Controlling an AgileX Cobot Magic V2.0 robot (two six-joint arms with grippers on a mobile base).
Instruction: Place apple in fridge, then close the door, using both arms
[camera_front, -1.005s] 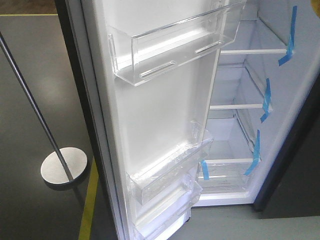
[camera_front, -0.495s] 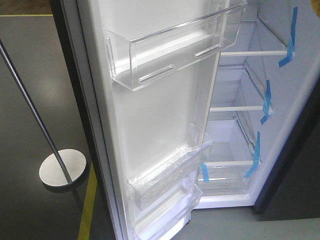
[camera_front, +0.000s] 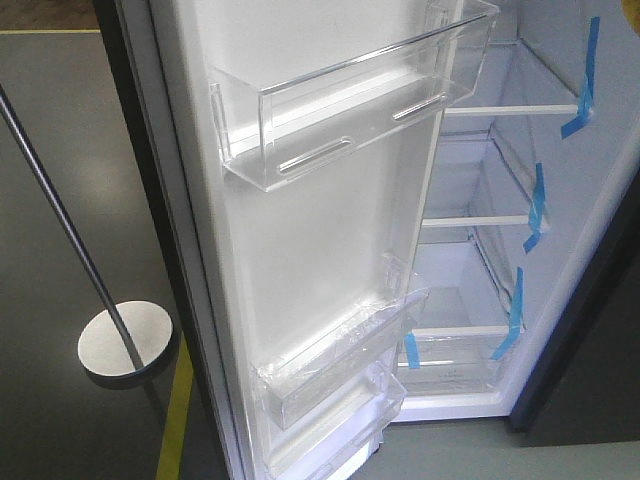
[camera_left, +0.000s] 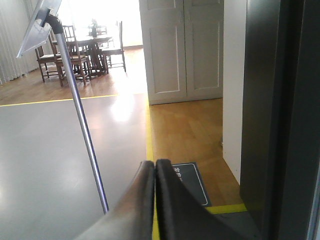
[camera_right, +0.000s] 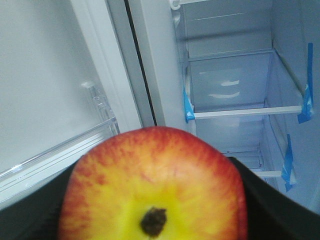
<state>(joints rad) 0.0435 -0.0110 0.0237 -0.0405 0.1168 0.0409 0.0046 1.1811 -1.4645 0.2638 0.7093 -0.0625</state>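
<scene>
The red and yellow apple (camera_right: 155, 187) fills the bottom of the right wrist view, held between the dark fingers (camera_right: 265, 200) of my right gripper (camera_right: 152, 200), its dark stem dimple facing the camera. Behind it the fridge (camera_right: 235, 85) stands open with white shelves and blue tape. In the front view the door (camera_front: 300, 230) swings wide, its white inside and clear bins facing me, and the fridge interior (camera_front: 490, 260) shows at the right. My left gripper (camera_left: 155, 165) is shut on nothing, out beside the fridge's dark outer side (camera_left: 265, 115). Neither arm shows in the front view.
A metal pole (camera_front: 60, 215) on a round base (camera_front: 125, 342) stands on the grey floor left of the door. Yellow floor tape (camera_front: 178, 410) runs beside it. The left wrist view shows the same pole (camera_left: 82, 125), a dark mat (camera_left: 192, 182), wooden floor and white cupboard doors.
The front view has shifted slightly: the door and fridge sit a little lower in frame than a second ago. Nothing else has visibly moved.
</scene>
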